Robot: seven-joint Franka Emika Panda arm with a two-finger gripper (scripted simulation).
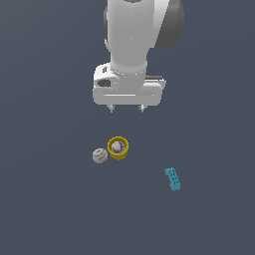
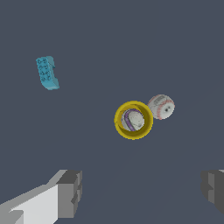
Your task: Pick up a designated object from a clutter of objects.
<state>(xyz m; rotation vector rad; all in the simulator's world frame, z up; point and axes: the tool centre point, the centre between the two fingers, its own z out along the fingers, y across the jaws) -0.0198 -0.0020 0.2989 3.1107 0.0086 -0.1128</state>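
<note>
Gripper (image 1: 126, 107) hangs with jaws spread, empty, above my clutter | small whitish-grey red-stitched baseball (image 1: 99, 156) touching round yellow cup (image 1: 118, 148) | light, hard, rolls easily, I judge | pinch across its middle.

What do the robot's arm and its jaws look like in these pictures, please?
The arm is glossy white and rounded, with a dark grey joint cap. The gripper has a white boxy body and two short pale tips; in the wrist view its fingers are grey ridged blocks.

Plain dark grey table (image 1: 50, 199). Resting on it: baseball (image 1: 99, 156) just beside yellow cup (image 1: 118, 155) holding a pale ball (image 1: 117, 147); teal studded brick (image 1: 173, 179) well apart.
</note>
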